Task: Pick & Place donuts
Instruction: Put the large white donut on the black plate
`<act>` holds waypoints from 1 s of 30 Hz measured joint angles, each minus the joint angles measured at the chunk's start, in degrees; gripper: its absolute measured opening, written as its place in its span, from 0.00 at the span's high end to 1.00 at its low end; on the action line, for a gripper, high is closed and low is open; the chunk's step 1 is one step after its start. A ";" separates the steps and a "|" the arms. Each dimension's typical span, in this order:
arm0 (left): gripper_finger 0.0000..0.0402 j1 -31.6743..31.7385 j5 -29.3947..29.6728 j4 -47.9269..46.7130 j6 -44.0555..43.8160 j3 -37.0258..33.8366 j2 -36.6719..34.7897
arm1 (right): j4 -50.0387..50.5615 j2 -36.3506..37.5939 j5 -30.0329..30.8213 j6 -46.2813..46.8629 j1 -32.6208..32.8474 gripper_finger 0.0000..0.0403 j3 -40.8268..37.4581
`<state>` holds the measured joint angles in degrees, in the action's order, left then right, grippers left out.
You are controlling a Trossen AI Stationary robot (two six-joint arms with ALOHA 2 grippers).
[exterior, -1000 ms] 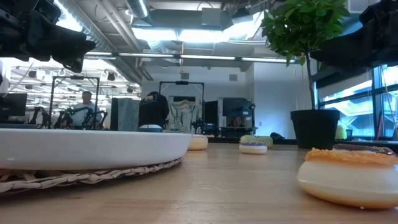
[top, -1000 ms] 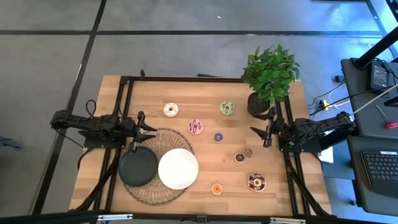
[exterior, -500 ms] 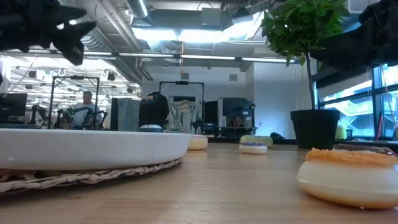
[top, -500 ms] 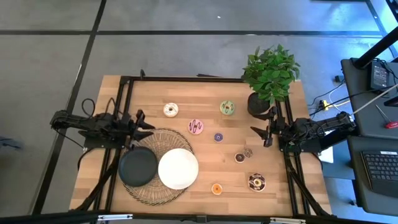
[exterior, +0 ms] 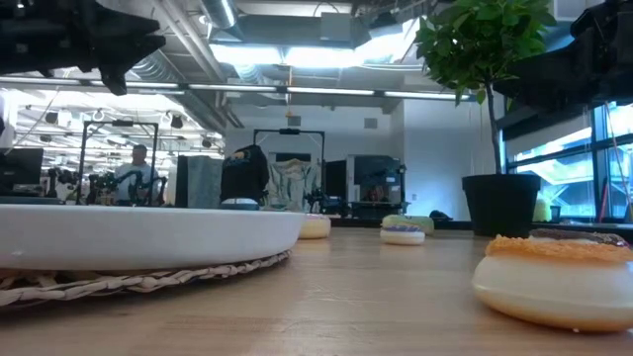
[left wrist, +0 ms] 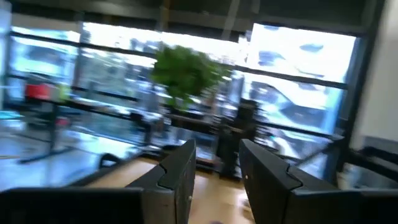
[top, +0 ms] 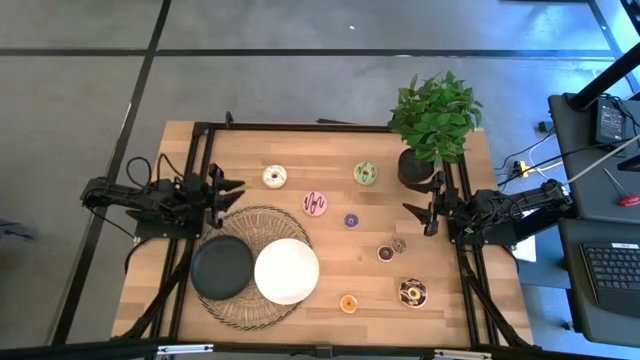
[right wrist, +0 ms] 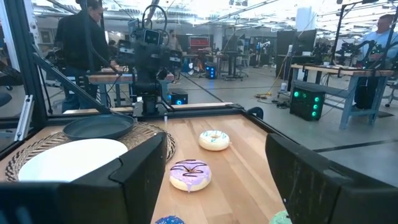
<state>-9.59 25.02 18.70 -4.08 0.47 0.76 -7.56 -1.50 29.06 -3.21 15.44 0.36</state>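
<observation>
Several small toy donuts lie flat on the wooden table: white (top: 275, 177), pink (top: 315, 204), green (top: 365, 173), purple (top: 351, 220), brown (top: 386, 253), orange (top: 348, 303) and dark sprinkled (top: 412, 292). The right wrist view shows the white donut (right wrist: 214, 139) and the pink donut (right wrist: 189, 174). My left gripper (top: 230, 191) hovers open over the table's left side, beside the woven mat's far edge. Its fingers (left wrist: 177, 177) point level toward the plant. My right gripper (top: 425, 215) waits open at the right edge, facing the donuts. Neither gripper holds anything.
A black plate (top: 222, 268) and a white plate (top: 286, 271) sit on a round woven mat (top: 255, 215) at the near left. A potted plant (top: 435, 120) stands at the far right corner. Black frame rails run along both sides. People stand beyond the table (right wrist: 81, 43).
My left gripper has risen and drawn back from over the mat toward the table's far and left edges, tipping up until it points level. It has stayed open. The right arm, the donuts and the plates have kept still.
</observation>
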 joint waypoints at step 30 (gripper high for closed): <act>0.38 1.19 14.86 -1.30 -5.24 1.55 2.76 | 0.17 0.00 9.56 -0.44 -0.02 0.32 0.01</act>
<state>-8.40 39.88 17.40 -9.32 2.02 3.51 -7.39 -1.50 38.62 -3.65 15.42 0.37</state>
